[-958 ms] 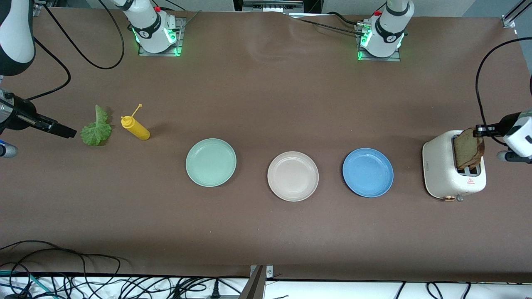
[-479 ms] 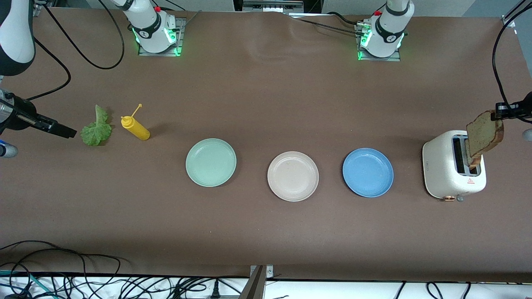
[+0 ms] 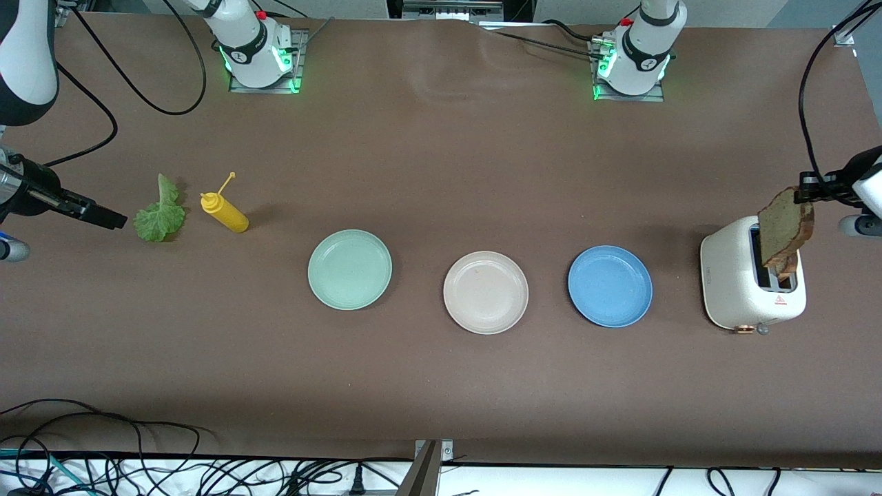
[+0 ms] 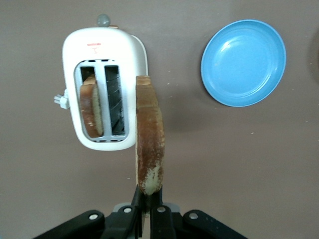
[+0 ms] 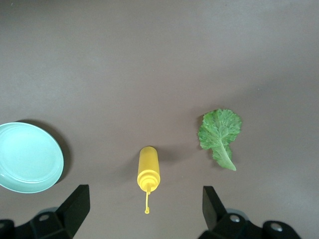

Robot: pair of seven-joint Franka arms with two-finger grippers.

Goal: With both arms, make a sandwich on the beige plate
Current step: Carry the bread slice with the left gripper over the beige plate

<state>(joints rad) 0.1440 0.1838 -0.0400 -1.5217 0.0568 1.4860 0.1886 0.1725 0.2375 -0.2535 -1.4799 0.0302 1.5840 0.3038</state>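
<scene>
Left gripper [image 4: 144, 206] jaws clamp brown toasted bread slice [image 3: 785, 229] over white toaster [image 3: 737, 289]. I'd carry it level to empty round beige plate [image 3: 486, 292], mid-bench btwn green & blue plates. Right gripper [image 5: 144, 209] waits, jaws wide, over lettuce area.

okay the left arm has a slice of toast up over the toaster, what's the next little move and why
Probably carry the bread slice toward the beige plate. The left gripper is shut on its edge, the slice hangs clear above the toaster, and the plate is bare past the blue plate.
</scene>
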